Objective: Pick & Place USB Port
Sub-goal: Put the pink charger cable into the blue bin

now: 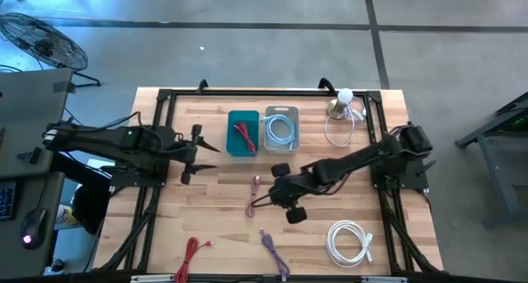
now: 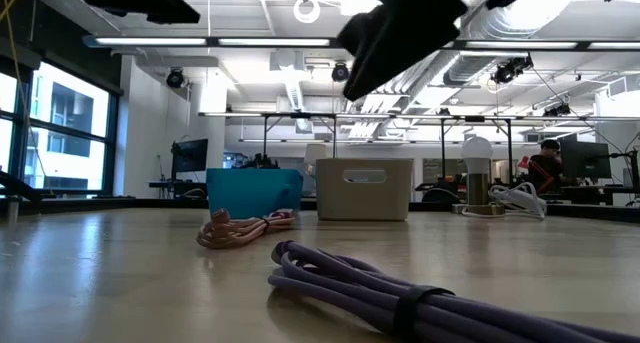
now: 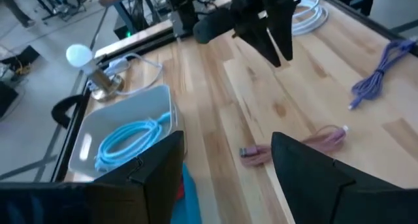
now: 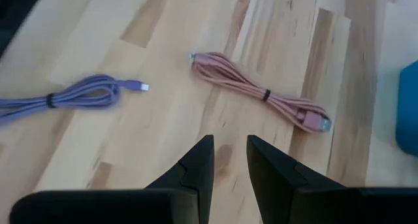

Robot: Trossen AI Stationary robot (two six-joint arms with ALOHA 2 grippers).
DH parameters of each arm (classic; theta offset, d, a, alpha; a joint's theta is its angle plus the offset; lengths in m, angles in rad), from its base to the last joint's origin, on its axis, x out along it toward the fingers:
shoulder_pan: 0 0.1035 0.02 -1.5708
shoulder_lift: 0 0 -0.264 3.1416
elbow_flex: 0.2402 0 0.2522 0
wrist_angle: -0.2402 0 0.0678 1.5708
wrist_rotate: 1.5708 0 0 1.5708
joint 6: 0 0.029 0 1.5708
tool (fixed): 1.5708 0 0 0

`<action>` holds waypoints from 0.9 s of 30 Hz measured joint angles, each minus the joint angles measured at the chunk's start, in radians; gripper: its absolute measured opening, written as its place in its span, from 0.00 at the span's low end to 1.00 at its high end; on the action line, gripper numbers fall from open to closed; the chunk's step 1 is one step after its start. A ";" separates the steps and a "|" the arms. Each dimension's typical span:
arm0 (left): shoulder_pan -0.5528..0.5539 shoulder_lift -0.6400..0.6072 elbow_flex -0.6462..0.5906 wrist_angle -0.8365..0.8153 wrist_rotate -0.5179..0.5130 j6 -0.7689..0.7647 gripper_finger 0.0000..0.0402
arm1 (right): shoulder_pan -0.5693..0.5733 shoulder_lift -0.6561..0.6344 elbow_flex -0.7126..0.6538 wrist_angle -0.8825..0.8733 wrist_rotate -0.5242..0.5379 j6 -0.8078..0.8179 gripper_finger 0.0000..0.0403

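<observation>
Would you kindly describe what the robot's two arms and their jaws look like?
Both arms are dark, nearly black, jointed segments. The left gripper and right gripper each end in two jaws: flat, matte black, wedge-shaped blades tapering toward the tips. No markings are visible.

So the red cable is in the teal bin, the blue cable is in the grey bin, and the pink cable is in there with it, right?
Not quite. The red cable is in the teal bin and the blue cable in the grey bin, but the pink cable lies loose on the table, as the high view shows.
</observation>
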 joint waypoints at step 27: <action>0.000 -0.230 0.000 -0.138 -0.101 0.034 0.56 | -0.063 0.178 0.184 -0.034 -0.086 -0.056 0.52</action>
